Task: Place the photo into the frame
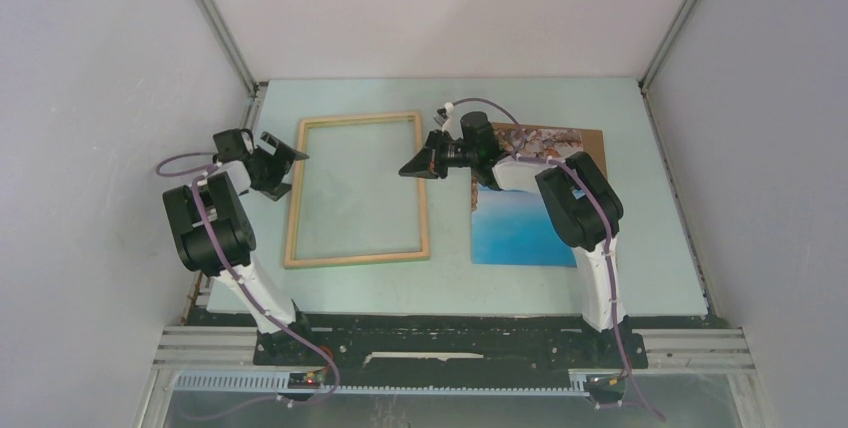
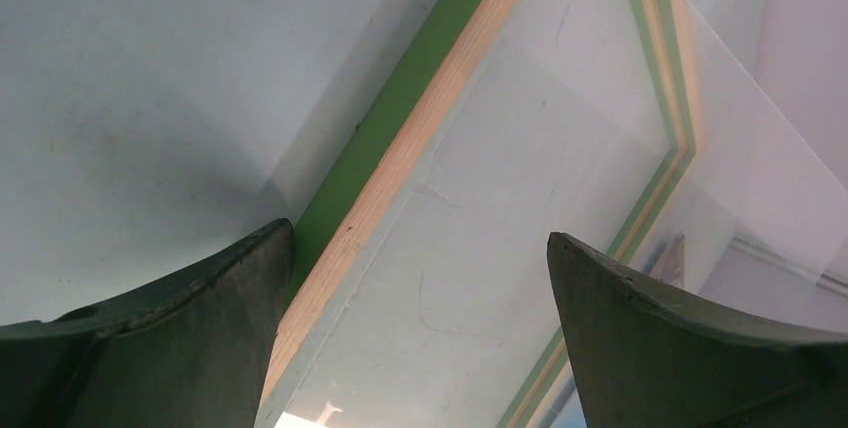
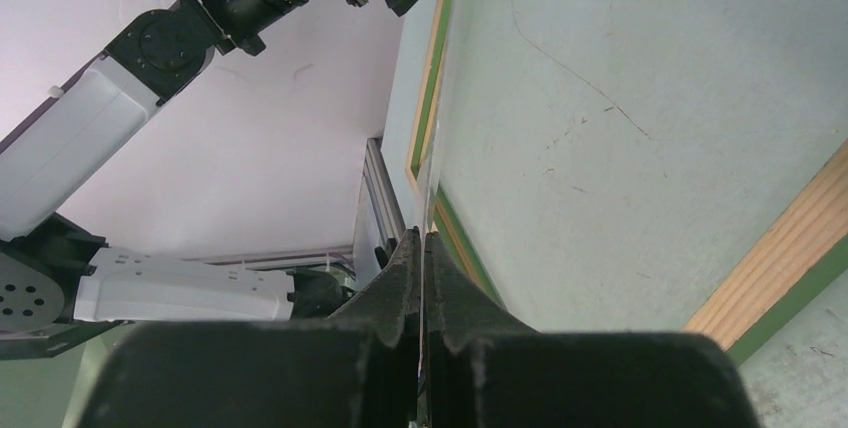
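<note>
Left of centre in the overhead view, the frame [image 1: 356, 259] lies flat on the pale green table [image 1: 450, 98] with its natural wood face up. The photo [image 1: 520, 223] lies to the right of it, well apart from its right rail. The blue sea is toward the bottom of the picture and the rocks toward the top, and the right arm hides part of the print. A strip of brown board [image 1: 588, 136] shows at the photo's upper right corner.

The left gripper [image 1: 290, 174] is at the frame's left rail with its jaws spread wide. In the left wrist view, that rail runs diagonally between the two dark fingers [image 2: 200, 348], wood on top and green down the side. I cannot tell whether they touch it.

The right gripper [image 1: 405, 170] is at the upper part of the right rail, its jaws pressed together. In the right wrist view, they pinch the thin edge of a clear pane [image 3: 440, 98], which runs from the fingertips toward the top of the picture. The left wrist view shows this clear pane [image 2: 760, 98] at the right, tilted up off the frame on that side.
</note>
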Available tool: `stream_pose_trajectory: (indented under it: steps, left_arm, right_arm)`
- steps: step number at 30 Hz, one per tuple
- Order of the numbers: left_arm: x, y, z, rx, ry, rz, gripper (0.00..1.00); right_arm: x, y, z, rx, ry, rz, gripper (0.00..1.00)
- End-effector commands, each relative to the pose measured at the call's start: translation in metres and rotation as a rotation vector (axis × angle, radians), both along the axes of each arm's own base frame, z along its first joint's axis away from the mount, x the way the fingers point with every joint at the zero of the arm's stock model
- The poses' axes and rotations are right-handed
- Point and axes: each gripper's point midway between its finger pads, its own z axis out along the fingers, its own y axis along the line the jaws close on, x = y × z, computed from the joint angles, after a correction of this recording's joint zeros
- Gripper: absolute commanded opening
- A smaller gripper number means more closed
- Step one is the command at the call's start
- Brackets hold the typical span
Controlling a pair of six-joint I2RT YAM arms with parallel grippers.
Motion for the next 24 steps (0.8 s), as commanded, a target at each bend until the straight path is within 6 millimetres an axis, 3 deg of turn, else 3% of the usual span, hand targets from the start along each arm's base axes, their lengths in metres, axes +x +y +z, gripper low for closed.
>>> stream_pose_trajectory:
  steps: [1, 10, 24]
  left_arm:
    - [-0.002, -0.005, 0.005, -0.029, -0.025, -0.006, 1.0]
    - [-0.002, -0.005, 0.006, -0.033, -0.03, -0.009, 1.0]
    - [-0.002, -0.006, 0.005, -0.032, -0.03, -0.012, 1.0]
  right_arm:
    - [0.005, 0.01, 0.043, 0.067, -0.097, 0.012, 0.0]
    - [0.011, 0.013, 0.036, 0.067, -0.082, 0.017, 0.0]
    - [-0.006, 0.012, 0.058, 0.079, -0.141, 0.036, 0.0]
